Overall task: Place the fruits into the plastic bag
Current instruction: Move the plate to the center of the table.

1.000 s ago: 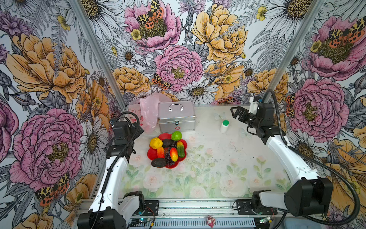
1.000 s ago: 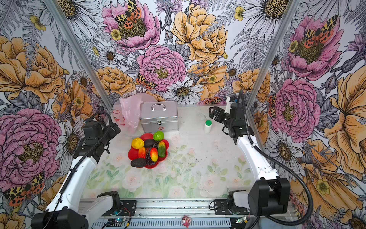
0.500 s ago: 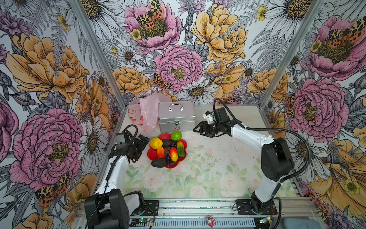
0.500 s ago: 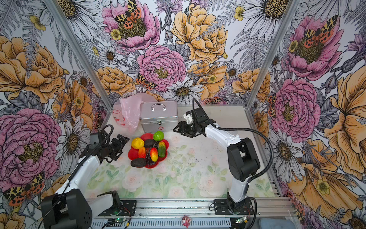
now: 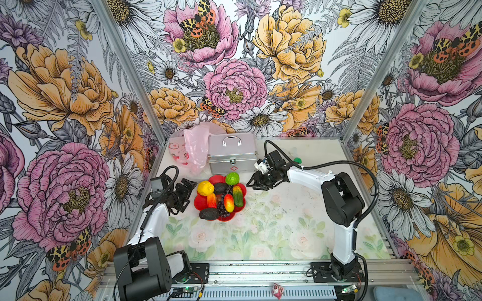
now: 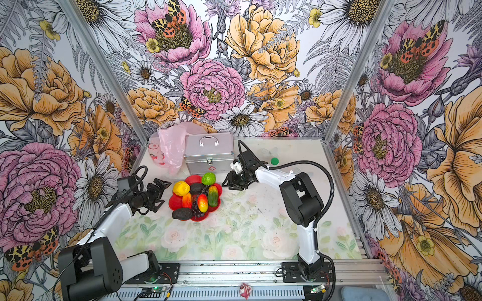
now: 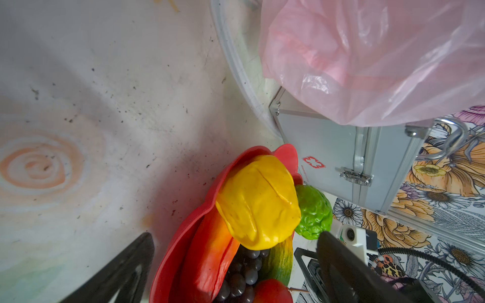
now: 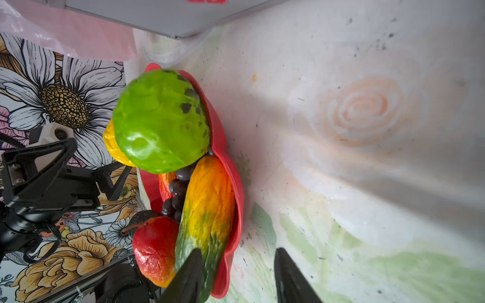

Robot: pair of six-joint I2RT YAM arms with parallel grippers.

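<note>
Since nothing is bagged yet, start with both top views: the fruits (image 5: 220, 198) are all heaped on the red plate (image 5: 200, 206) mid-table. The plastic bag (image 5: 194, 147) slumps at the far left, draped against the silver case (image 5: 230, 156). The left gripper (image 5: 187, 195) sits just left of the plate, jaws spread wide and empty. The right gripper (image 5: 254, 186) sits just right of it, jaws part-way apart, pinching nothing.

Left wrist view: the yellow fruit (image 7: 258, 202) is glossy and creased. Judge it light, hollow and slick, so pinch across its narrower middle. The bag film is thin, crinkly and limp and will likely collapse, so take it by an edge or handle; its mouth isn't visible. There's a red cross emblem (image 7: 313, 162) on the case; the print beneath is too blurred to read.

Right wrist view: the bumpy green fruit (image 8: 160, 120) sits at the plate's far edge. The green-orange fruit (image 8: 207, 210) lies along the right rim, nearest your fingers – grip it across the short axis. The grape bunch (image 8: 178, 194) is knobbly and half buried. No writing on any fruit.
</note>
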